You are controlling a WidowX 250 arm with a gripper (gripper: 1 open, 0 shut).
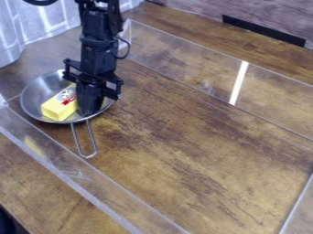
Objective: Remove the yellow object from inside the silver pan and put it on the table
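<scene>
The near part of the worktop (pixel 208 155) fills the lower and right frame, bare dark wood grain crossed by clear glossy strips that catch a white glare at right. This open stretch is the likely place for setting the block down.

At left centre, the pan's wire handle (pixel 83 139) points toward the viewer, so the pan (pixel 33 99) sits with its bowl away from the near edge. Inside it lies the block (pixel 55 107), flat on the pan floor, toward the left side of the bowl. It has not left the pan yet. On its top face is a red and white label, too small to read; no brand or writing can be made out anywhere.

Just right of the block, the pincer (pixel 90 103) reaches almost straight down into the pan's right half. Its jaws are drawn fully together, and they appear to grip nothing: the block lies beside them, not between them. Whether they touch its end cannot be told. As I judge it, a shut pincer beside the block suits nudging more than lifting.

Behind, the black arm rises to the top edge.
</scene>
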